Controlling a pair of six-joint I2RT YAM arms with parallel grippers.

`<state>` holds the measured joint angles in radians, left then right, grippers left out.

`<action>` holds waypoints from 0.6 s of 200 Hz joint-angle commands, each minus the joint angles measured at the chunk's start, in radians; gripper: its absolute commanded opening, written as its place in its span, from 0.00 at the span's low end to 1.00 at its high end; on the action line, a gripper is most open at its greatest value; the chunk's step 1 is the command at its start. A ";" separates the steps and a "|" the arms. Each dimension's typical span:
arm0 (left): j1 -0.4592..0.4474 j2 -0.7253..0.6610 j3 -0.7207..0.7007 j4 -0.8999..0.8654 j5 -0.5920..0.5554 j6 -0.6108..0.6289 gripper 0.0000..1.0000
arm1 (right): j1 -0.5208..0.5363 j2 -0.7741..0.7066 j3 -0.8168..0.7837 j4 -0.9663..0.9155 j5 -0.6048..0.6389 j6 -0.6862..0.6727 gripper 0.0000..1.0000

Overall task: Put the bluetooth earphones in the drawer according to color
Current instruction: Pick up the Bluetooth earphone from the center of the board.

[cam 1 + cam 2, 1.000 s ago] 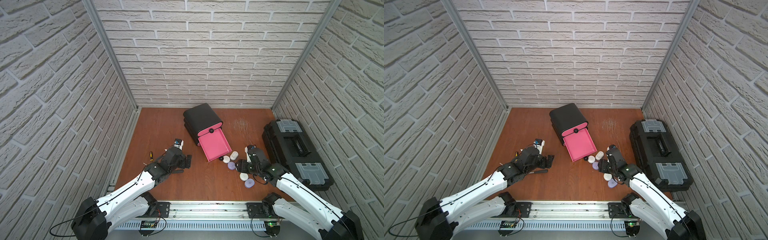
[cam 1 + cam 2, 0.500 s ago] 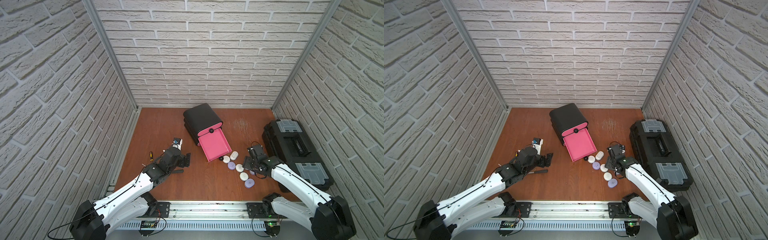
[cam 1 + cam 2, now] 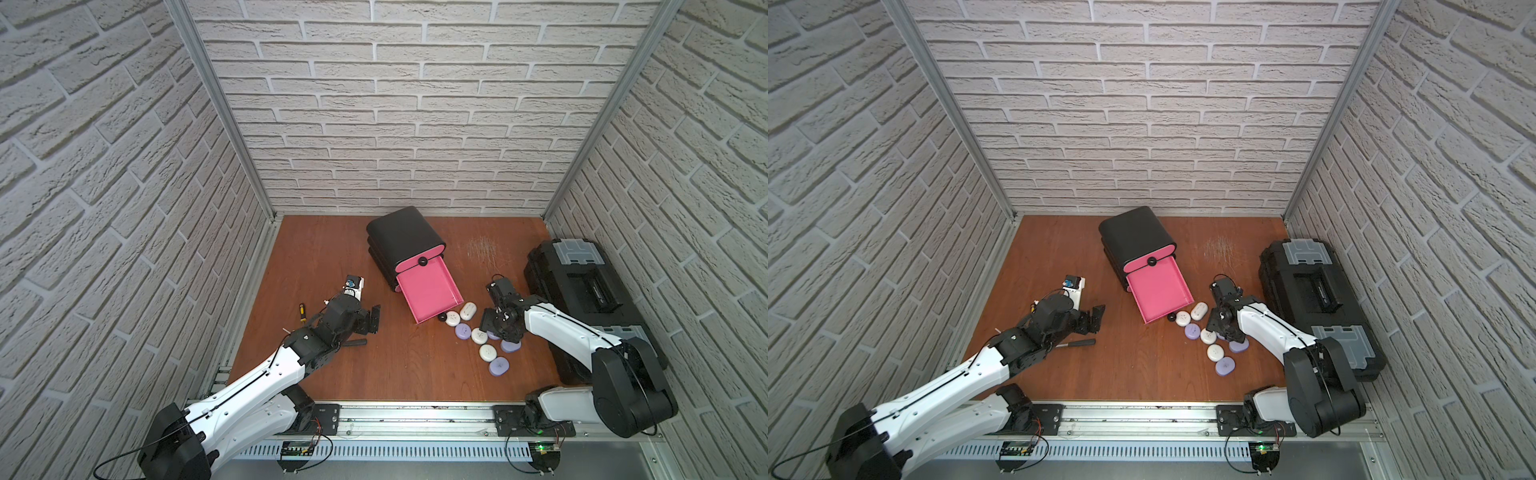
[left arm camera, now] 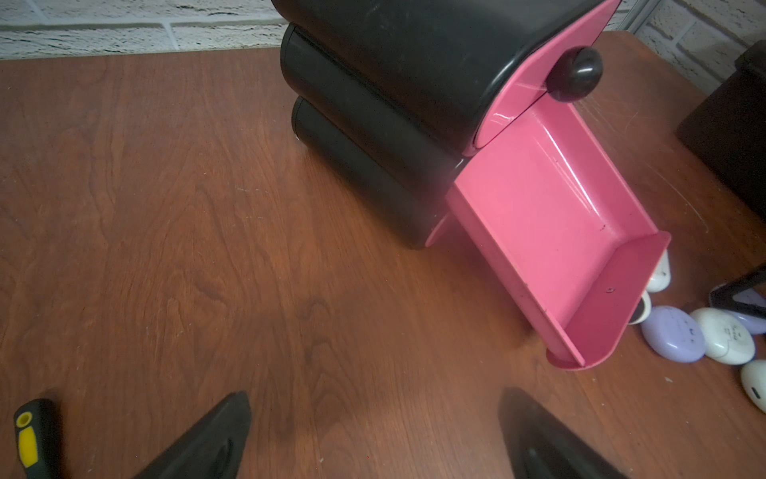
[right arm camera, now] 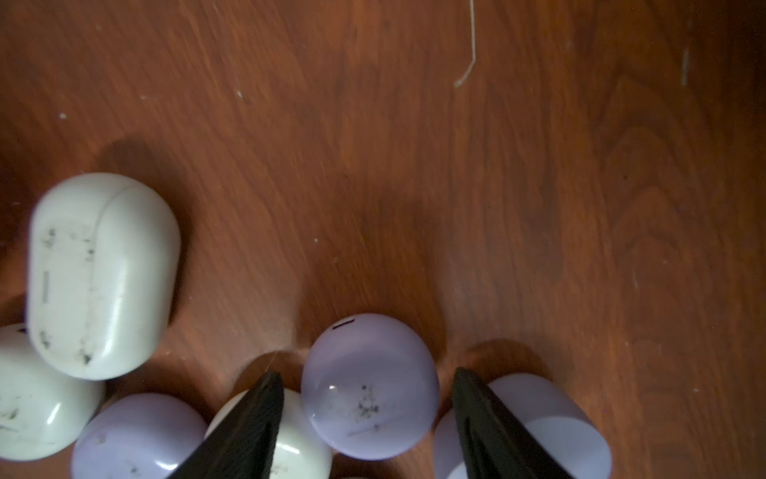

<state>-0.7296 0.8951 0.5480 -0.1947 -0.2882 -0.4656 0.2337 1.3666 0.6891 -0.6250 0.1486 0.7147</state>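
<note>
The drawer cabinet point(image 3: 405, 239) is black with pink fronts. Its middle drawer point(image 3: 428, 286) is pulled out and empty. Several white and lavender bluetooth earphones and a black one point(image 3: 442, 317) lie in a cluster at the drawer's front. My right gripper point(image 3: 492, 328) points down into this cluster. In the right wrist view the right gripper point(image 5: 364, 373) is open, with a lavender case point(image 5: 369, 390) between its fingers and small gaps on both sides. A white case point(image 5: 290, 448) and another lavender case point(image 5: 539, 423) lie just outside the fingers. My left gripper point(image 3: 370, 322) is open over bare table to the left of the drawer.
A large black toolbox point(image 3: 582, 291) stands along the right wall, close behind my right arm. A yellow-and-black screwdriver point(image 3: 302, 311) lies near the left wall. A black tool handle point(image 3: 353, 343) lies under my left arm. Brick walls close in three sides.
My right arm has swung its elbow toward the toolbox, and its gripper has come down over the lavender case in the cluster. My left arm has hardly moved.
</note>
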 commanded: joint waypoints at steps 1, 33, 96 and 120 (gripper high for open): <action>-0.005 -0.004 0.006 0.017 -0.010 0.008 0.98 | -0.005 -0.004 -0.012 -0.012 0.000 0.032 0.68; -0.005 -0.001 0.006 0.018 -0.009 0.008 0.98 | -0.004 0.001 -0.022 -0.001 0.000 0.042 0.64; -0.005 0.001 0.006 0.017 -0.012 0.010 0.98 | -0.004 0.061 0.003 0.013 -0.004 0.040 0.51; -0.005 0.000 0.006 0.017 -0.012 0.011 0.98 | -0.004 0.037 0.019 -0.004 -0.012 0.028 0.40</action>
<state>-0.7296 0.8959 0.5480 -0.1947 -0.2882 -0.4648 0.2333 1.4048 0.6884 -0.6205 0.1478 0.7479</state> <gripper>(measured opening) 0.983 0.542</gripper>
